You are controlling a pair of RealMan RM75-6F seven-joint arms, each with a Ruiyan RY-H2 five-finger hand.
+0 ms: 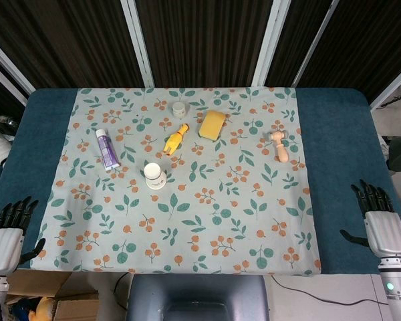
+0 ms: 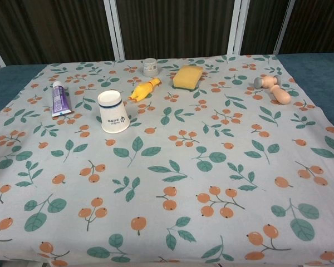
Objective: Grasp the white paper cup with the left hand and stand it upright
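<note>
Cup (image 1: 154,176) stands on its wide mouth, well ahead of my left hand (image 1: 7,235). Both hands, left and right (image 1: 381,224), rest at the surface's near corners, fingers spread and holding nothing.

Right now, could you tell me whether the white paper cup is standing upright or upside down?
Upside down: the white paper cup rests on its wide rim, with the narrower closed base facing up, in both views.

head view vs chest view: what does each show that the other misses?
Head only: the left hand and right hand, both open at the table's near corners, holding nothing. Chest only: the blue band and clear print on the cup's side. Both: white paper cup, purple tube, yellow toy, sponge, small jar, wooden tool.
</note>
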